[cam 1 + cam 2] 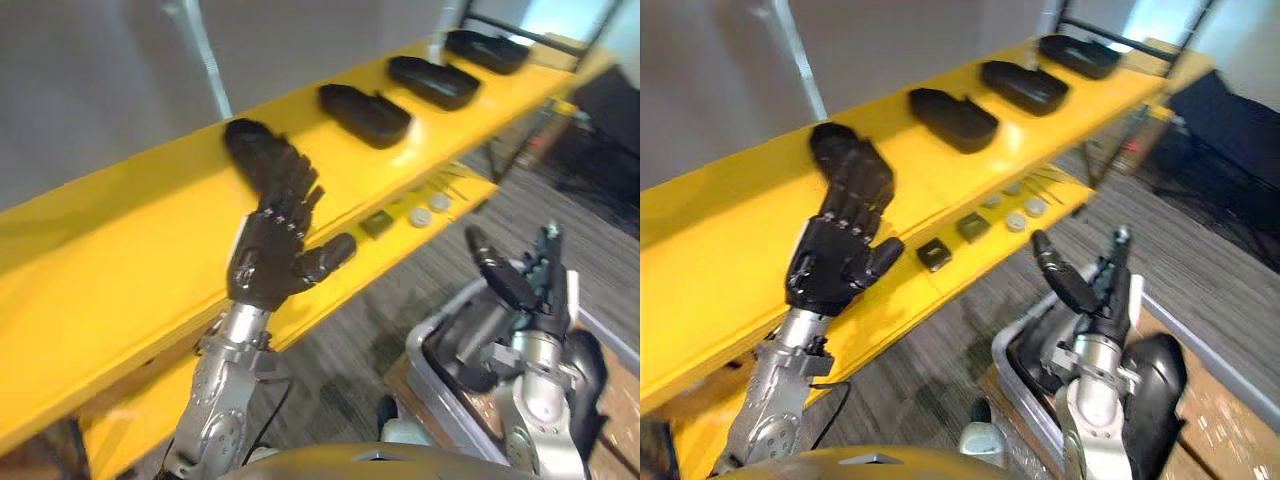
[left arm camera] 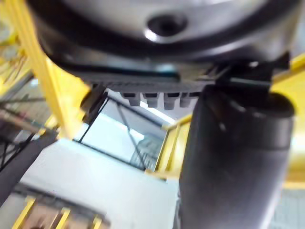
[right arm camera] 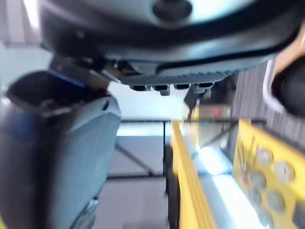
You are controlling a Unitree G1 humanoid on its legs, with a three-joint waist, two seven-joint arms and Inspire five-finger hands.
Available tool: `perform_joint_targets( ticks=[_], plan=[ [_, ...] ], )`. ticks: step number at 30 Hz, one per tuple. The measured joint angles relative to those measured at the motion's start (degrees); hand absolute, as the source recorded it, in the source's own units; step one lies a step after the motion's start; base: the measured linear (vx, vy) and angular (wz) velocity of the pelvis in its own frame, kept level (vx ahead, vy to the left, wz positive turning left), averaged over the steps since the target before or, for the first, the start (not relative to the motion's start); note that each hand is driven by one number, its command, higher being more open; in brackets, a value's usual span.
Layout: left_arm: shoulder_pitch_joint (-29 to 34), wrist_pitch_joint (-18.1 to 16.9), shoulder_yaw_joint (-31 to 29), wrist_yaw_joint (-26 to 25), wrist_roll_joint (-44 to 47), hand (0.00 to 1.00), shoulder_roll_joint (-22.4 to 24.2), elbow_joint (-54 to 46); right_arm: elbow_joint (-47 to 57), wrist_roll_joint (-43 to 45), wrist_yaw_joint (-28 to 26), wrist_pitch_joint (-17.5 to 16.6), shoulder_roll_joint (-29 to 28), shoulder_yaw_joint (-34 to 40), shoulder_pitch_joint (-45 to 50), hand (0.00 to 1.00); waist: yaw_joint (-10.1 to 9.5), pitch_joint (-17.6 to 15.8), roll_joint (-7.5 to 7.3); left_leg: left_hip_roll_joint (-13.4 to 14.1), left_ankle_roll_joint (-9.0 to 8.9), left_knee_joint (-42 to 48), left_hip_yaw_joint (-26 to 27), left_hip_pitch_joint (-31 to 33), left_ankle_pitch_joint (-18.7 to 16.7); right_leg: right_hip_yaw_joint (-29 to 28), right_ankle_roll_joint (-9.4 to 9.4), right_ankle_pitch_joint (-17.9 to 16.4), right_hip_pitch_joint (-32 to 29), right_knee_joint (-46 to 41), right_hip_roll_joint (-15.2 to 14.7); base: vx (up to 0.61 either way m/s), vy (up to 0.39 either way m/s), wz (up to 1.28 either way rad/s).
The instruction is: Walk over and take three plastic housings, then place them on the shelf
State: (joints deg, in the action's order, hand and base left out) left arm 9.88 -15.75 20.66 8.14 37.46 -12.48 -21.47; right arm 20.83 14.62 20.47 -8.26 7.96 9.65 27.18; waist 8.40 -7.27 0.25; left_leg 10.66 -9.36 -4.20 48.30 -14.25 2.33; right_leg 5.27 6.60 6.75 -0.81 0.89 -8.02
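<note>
I have my left hand (image 1: 262, 262) flat, fingers straight over a black oval plastic housing (image 1: 245, 140) on the yellow shelf (image 1: 120, 220) beside three more black housings (image 1: 435, 82), my right hand (image 1: 528, 295) relaxed and empty; these look light, stiff and slick, so I'd pinch across the side walls.

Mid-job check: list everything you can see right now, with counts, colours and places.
shelf: one, yellow, two levels, running across in front
housings: four, black, on the top level; three in a row toward the right, one at the left hand's fingertips
square pieces: two, black, on the lower level
discs: several, pale grey, on the lower level beside the square pieces
thin metal bits: a few, on the lower level past the discs
bin: one, grey, low at the right, with dark parts inside, count unclear
floor: grey wood-look planks, under the shelf
left hand: dark, fingers straight, reaching onto the top level
right hand: dark, open, raised over the bin
</note>
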Motion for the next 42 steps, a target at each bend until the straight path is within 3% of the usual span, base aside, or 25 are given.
perform_joint_targets(
  ticks=[5, 9, 15, 18, 19, 20, 21, 23, 24, 28, 30, 33, 35, 36, 37, 38, 39, 40, 42],
  plan=[
    [-6.5, 0.94, 0.61, -3.75, -0.1, 1.0, -0.28, 5.06, -0.31, 7.88, -1.09, -6.69, -2.31, 7.82, 8.2, 1.0, 5.71, 0.25, -0.29, 1.03, -0.72, 4.28, 6.64, -2.18, -3.75, -6.38, 0.65, 0.57, -1.45, 0.24, 1.21, -0.03, 0.019, -0.78],
    [-8.52, 1.47, 1.52, -5.19, -0.1, 1.0, 0.59, 5.46, -0.81, 8.78, -3.13, -9.07, -3.47, 7.43, 9.7, 1.0, 6.65, 0.46, -0.13, 2.07, -1.29, 6.61, 9.44, -2.36, -4.98, -8.56, 0.6, 1.13, -2.96, 0.21, 2.68, -0.06, -0.006, -0.41],
    [-8.78, 2.7, -0.43, -8.44, -2.6, 1.0, 1.23, 5.41, -4.46, 8.73, -8.39, -9.06, -0.49, 5.04, 3.87, 1.0, 3.94, 1.35, 1.23, 4.09, -0.72, 12.71, 7.29, -1.92, -10.08, -14.17, -0.06, 2.27, -4.8, 0.35, 5.43, -0.07, -0.02, -0.54],
    [-5.87, 3.18, -5.05, -8.75, -2.6, 1.0, 1.51, 4.81, -5.71, 8.95, -9.11, -9.07, 0.85, 5.04, 0.63, 1.0, 1.9, 1.6, 1.62, 4.49, 4.66, 18.37, -3.94, 0.31, -14.52, -17.78, 0.23, 2.77, -5.46, 0.94, 6.43, -0.13, -0.008, -0.66],
    [-4.1, 3.24, -7.5, -8.96, -2.59, 1.0, 1.42, 4.78, -6.63, 9.58, -9.69, -9.17, 1.49, 5.04, -0.57, 1.0, 0.94, 1.64, 1.7, 4.57, 7.06, 21.97, -10.8, 2.12, -15.89, -18.15, -0.67, 2.64, -5.63, 1.39, 6.37, -0.12, 0.008, -0.86],
    [-2.05, 3.26, -9.97, -9.17, -2.57, 1.0, 1.44, 4.65, -7.84, 10.67, -10.17, -9.16, 1.97, 4.89, -1.86, 1.0, -0.05, 1.84, 2.05, 4.41, 8.3, 24.68, -17.11, 3.43, -17.27, -17.94, -1.12, 2.82, -5.96, 1.47, 6.35, -0.11, 0.023, -0.72],
    [-1.25, 3.29, -10.77, -9.26, -2.57, 1.0, 1.45, 4.62, -8.29, 10.89, -10.19, -9.17, 2.17, 4.93, -2.23, 1.0, -0.48, 2.03, 2.38, 4.29, 8.07, 25.24, -19.47, 3.91, -18.11, -17.64, -1.38, 3.02, -6.16, 1.54, 6.37, -0.1, 0.062, -0.48],
    [0.3, 3.48, -11.67, -9.12, -2.57, 1.0, 1.5, 4.52, -10.62, 10.97, -10.17, -9.16, 2.85, 4.47, -3.49, 1.0, -0.93, 2.76, 3.94, 3.71, 5.92, 23.27, -23.24, 3.73, -20.57, -15.32, -1.48, 4.47, -6.39, 2.0, 5.96, -0.08, 0.116, 0.04],
    [0.3, 3.53, -11.72, -8.68, -2.48, 1.0, 1.57, 4.2, -11.72, 10.67, -9.96, -9.08, 2.83, 4.14, -3.78, 1.0, -1.28, 2.87, 4.08, 2.92, 4.54, 21.3, -24.48, 3.65, -21.39, -14.58, -0.7, 5.19, -6.65, 2.35, 5.35, -0.05, 0.118, 0.27],
    [0.26, 2.97, -10.9, -6.79, -2.19, 1.0, 1.6, 2.87, -14.44, 10.47, -9.85, -8.32, 2.6, -0.71, -4.95, 1.0, -2.39, 2.08, 3.18, -0.58, 3.15, 19.97, -29.18, 5.55, -21.24, -11.51, 0.02, 4.63, -7.51, 0.3, 1.11, -0.07, 0.088, 0.47],
    [-0.35, 1.72, -9.09, -6.64, -2.21, 1.0, 1.66, 2.85, -16.91, 10.57, -9.27, -8.14, 0.95, -1.15, -6.04, 1.0, -2.39, -0.28, 2.79, -1.16, 2.99, 23.0, -31.97, 5.94, -22.29, -10.06, 0.69, 2.56, -8.42, -6.27, -0.12, -0.06, 0.055, 0.6],
    [-0.25, 1.41, -5.9, -6.6, -3.42, 1.0, 0.87, 2.82, -17.94, 10.57, -8.61, -7.73, -3.26, -2.31, -4.76, 1.0, -3.76, -2.75, 2.27, -1.5, 3.55, 28.82, -33.09, 6.27, -25.22, -9.47, -0.03, 1.99, -9.49, -13.32, -1.16, -0.16, 0.075, 0.12],
    [0.57, 1.37, -5.15, -6.23, -4.17, 1.0, 0.41, 2.28, -16.85, 11.52, -10.48, -7.75, -4.57, -4.71, -3.06, 1.0, -4.17, -3.65, 1.15, -2.75, 5.18, 31.87, -31.64, 6.92, -26.55, -6.6, -0.23, 5.61, -9.42, -12.15, -2.99, -0.3, 0.138, -0.4],
    [1.02, 1.38, -5.15, -6.27, -4.29, 1.0, 0.36, 1.64, -16.44, 11.74, -11.28, -7.74, -4.3, -6.23, -2.83, 1.0, -4.57, -4.11, 1.05, -2.69, 6.18, 31.82, -30.14, 7.21, -26.18, -3.64, -1.54, 11.05, -9.78, -9.29, -3.13, -0.38, 0.109, -0.7],
    [1.03, 1.36, -5.37, -6.28, -4.41, 1.0, 0.62, 0.94, -15.74, 11.86, -11.62, -7.74, -4.01, -8.22, -3.19, 1.0, -5.02, -5.11, 2.35, -2.33, 7.67, 30.94, -27.59, 7.92, -24.93, 1.34, -2.84, 10.82, -10.86, -11.29, -3.96, -0.47, 0.117, -0.76],
    [0.85, 1.36, -5.35, -6.29, -4.37, 1.0, 0.6, 0.93, -15.42, 12.28, -11.57, -7.75, -3.27, -9.94, -3.68, 1.0, -5.14, -5.61, 1.86, -2.32, 9.08, 29.45, -26.32, 8.1, -23.67, 5.83, -5.53, 4.41, -11.52, -19.38, -4.92, -0.36, 0.088, -0.57],
    [0.91, 1.37, -5.38, -6.33, -4.36, 1.0, 0.52, 0.95, -15.42, 12.29, -11.53, -7.75, -3.04, -10.75, -4.05, 1.0, -5.34, -5.95, 2.44, -2.29, 9.34, 28.6, -25.91, 8.29, -22.83, 7.27, -5.59, 1.66, -11.53, -23.04, -5.51, -0.3, 0.102, -0.36],
    [0.86, 1.37, -5.77, -6.05, -3.68, 1.0, 0.47, 0.93, -15.43, 11.71, -10.58, -7.76, -2.93, -12.49, -5.57, 1.0, -5.51, -5.84, 2.11, -2.08, 9.82, 27.22, -25.37, 9.13, -21.18, 9.72, -5.83, -3.03, -11.06, -28.99, -7.26, -0.21, 0.076, -0.31],
    [0.98, 1.35, -6.7, -5.62, -3.35, 1.0, 0.25, 0.95, -16.03, 9.78, -8.05, -7.98, -2.87, -15.9, -9.69, 1.0, -6.98, -5.39, 1.34, -1.41, 9.6, 25.41, -22.7, 10.62, -18.61, 12.31, -7.09, -7.78, -9.21, -35.91, -11.27, -0.16, 0.028, -0.67]
  ],
)
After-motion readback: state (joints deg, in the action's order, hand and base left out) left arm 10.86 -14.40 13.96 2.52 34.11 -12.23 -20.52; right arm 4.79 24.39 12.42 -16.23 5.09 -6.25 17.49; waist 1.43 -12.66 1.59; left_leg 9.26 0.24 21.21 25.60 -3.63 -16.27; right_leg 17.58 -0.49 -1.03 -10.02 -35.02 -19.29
